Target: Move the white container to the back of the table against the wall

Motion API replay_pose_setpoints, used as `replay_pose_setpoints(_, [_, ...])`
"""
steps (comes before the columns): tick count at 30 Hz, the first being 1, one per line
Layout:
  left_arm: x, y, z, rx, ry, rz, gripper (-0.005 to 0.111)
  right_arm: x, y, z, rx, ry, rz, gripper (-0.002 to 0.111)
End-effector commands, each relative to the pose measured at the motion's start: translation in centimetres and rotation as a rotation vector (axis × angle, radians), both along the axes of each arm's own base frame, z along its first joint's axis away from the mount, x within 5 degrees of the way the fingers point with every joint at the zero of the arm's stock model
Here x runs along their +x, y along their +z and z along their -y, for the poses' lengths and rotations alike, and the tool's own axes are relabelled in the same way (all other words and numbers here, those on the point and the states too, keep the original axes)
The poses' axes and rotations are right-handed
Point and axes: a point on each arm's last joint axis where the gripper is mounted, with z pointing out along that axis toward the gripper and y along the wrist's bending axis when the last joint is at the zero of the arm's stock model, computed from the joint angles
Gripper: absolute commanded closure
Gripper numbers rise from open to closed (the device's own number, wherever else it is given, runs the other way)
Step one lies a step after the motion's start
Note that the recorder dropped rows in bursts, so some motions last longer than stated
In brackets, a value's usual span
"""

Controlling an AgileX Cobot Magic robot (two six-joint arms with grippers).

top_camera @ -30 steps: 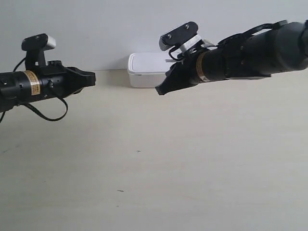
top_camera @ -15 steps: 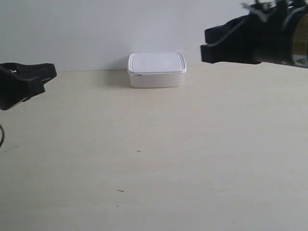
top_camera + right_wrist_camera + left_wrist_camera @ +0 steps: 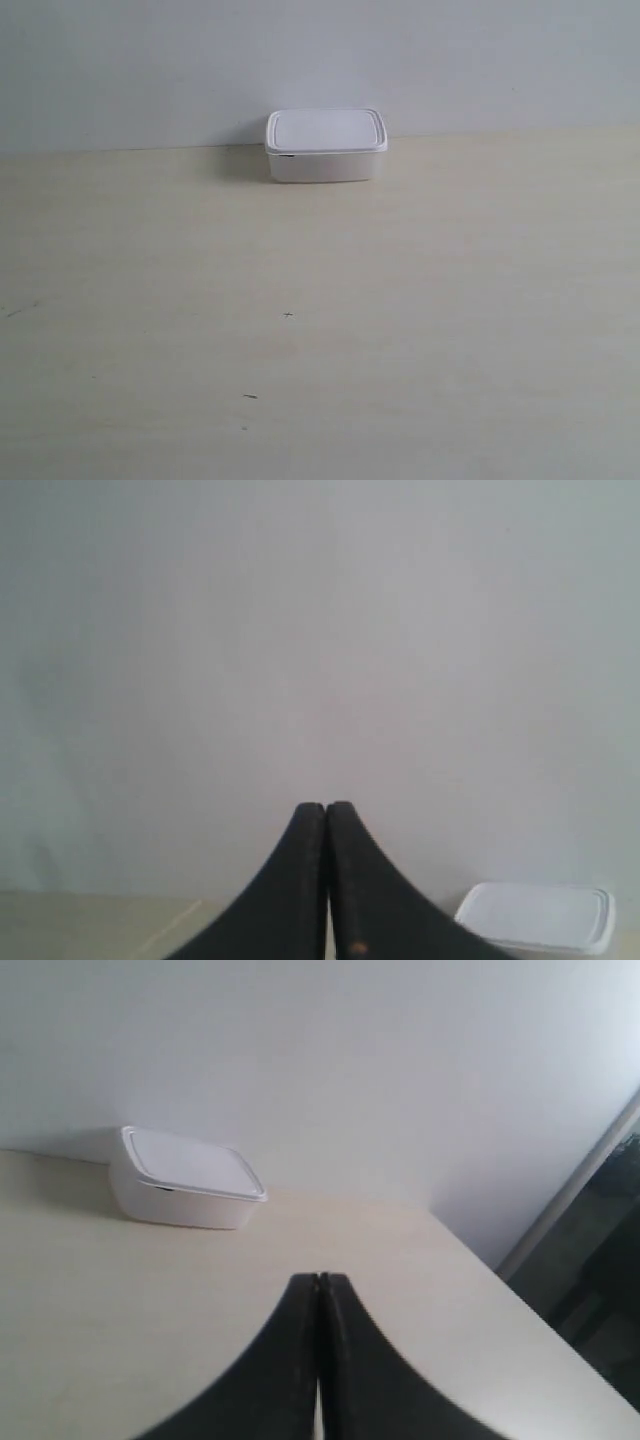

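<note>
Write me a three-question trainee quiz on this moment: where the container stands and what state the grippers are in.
1. True or false: the container has its lid off.
2. Where on the table does the container stand? A: in the middle. B: at the back, by the wall. C: at the front edge.
3. Fill the blank: in the wrist views, the left gripper and the right gripper are both ____ (open or shut), holding nothing.

Key: 1 false, the lid is on. 2 B. 3 shut.
</note>
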Motion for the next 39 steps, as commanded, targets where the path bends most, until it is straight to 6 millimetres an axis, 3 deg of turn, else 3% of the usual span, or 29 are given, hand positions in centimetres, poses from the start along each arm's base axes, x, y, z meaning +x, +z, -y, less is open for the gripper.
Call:
replay_pose_setpoints(1, [-2.7,-1.1,0.0,-0.070,-0.018,0.016,0.107,-4.0,-0.8,1.5,0.103,0.041,0.102,0.108])
replay_pose_setpoints(4, [-4.4,-1.6,0.1,-0.114,-0.040,0.054,0.107,-6.9,-1.7,2.1,0.106,0.107,0.209,0.108])
replay_pose_setpoints(10, [-7.1,-2.4,0.0,-0.104,-0.061,0.235,0.107,-7.0,-2.8,1.2,0.033,0.196,0.120,0.108])
replay_pose_setpoints(14, [-6.8,-3.9,-0.1,-0.072,-0.044,0.179,0.107,-7.1,-2.9,1.1,0.029,0.202,0.117,0.108])
replay_pose_setpoints(17, [-6.7,-4.1,-0.2,-0.032,-0.027,0.174,0.107,-6.5,-3.7,1.1,0.023,0.183,0.092,0.108])
replay_pose_setpoints(20, [-6.7,-4.1,-0.2,-0.016,-0.027,0.175,0.107,-5.2,-5.9,1.2,0.027,0.112,0.026,0.108])
replay_pose_setpoints(24, [-6.6,-4.2,-0.4,0.004,-0.002,0.176,0.107,-3.0,-10.3,1.7,0.039,-0.033,-0.108,0.108])
replay_pose_setpoints(28, [-6.6,-4.2,-0.3,0.055,-0.003,0.201,0.107,-1.9,-13.4,2.6,0.143,-0.144,-0.243,0.108])
replay_pose_setpoints(32, [-6.6,-4.2,-0.3,0.122,-0.004,0.232,0.107,-1.7,-13.5,2.9,0.092,-0.200,-0.212,0.108])
replay_pose_setpoints(39, [-6.6,-4.5,-0.2,0.259,-0.021,0.261,0.107,-2.0,-13.5,2.2,-0.020,-0.128,-0.166,0.108])
